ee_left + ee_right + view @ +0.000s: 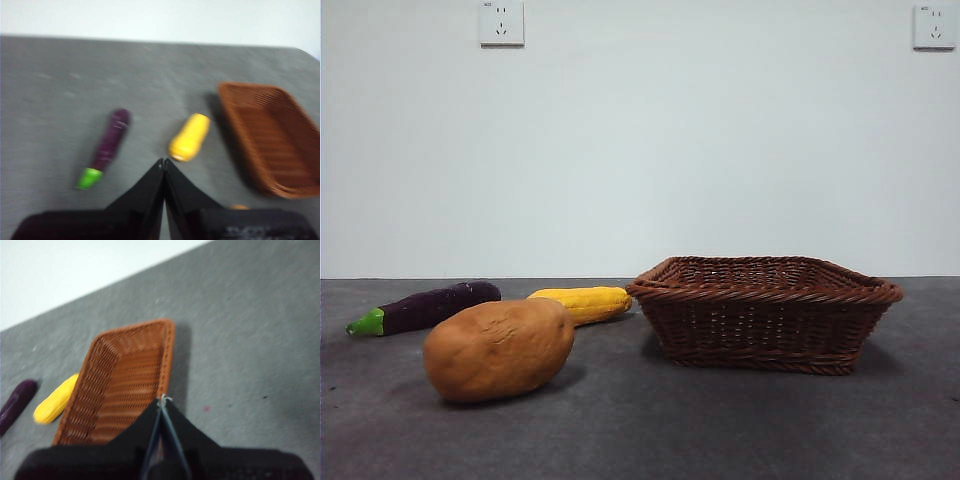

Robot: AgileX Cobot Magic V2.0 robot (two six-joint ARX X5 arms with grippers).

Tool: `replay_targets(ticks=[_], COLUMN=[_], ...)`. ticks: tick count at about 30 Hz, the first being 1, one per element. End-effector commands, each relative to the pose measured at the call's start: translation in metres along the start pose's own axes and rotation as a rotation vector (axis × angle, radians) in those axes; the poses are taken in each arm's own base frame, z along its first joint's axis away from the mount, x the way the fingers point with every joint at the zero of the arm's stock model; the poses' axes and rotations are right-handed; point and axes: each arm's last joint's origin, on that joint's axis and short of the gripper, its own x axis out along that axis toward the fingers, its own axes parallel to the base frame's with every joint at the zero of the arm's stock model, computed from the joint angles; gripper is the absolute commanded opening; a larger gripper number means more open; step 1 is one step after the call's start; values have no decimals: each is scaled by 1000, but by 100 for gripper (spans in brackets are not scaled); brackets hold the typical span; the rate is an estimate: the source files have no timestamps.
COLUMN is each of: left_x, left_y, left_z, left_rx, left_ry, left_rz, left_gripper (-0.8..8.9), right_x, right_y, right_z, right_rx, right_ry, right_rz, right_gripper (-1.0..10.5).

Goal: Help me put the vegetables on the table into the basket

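In your front view, the potato (499, 348) lies nearest, at lower left on the table (720, 430). Behind it at far left rests the eggplant (425, 307), green stem pointing left, and the corn cob (582, 302) sits just left of centre, its tip just beside the basket (765, 312), which fills the right half and holds nothing you can see. Neither arm shows in this view. In your wrist views, the left gripper (164, 161) hangs above the table between eggplant (106, 146) and corn (189, 137), fingers together; the right gripper (162, 400) hovers over the basket's rim (168, 360), fingers likewise pressed together.
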Motion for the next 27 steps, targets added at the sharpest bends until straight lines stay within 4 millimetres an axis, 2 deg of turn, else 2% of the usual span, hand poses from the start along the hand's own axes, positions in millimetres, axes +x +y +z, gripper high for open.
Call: replay_targets(ticks=[1,7,12,14,15,18,19,27], left_x=[5,24,50,58,62,70,72,77], left_y=[-2,-1,8,12,13,16,16,9], left_z=[12,30,20,15,13,10,9,8], left_rx=[-28,-104,-193,-224,-234,-245,-243,-189], left_ry=[59,207,340,392,409,439,448,450], left_rz=[-86,-237,-314,-307,-305,-303,-306,-342], left_gripper=[-3,-3,-3,-3,-3,-3,-3,-3], right_x=[7,27,62,81,91,124,135,223], right_y=[3,6,9,6,5,-2,-5,1], right_z=[12,32,47,53,55,58,58,42], right_rx=[12,37,13,17,18,40,49,7], right_ry=[51,147,317,383,415,514,543,724], right_rz=[6,-4,146,137,129,102,94,88], right_gripper=[-2,-2,2,13,60,457,514,513])
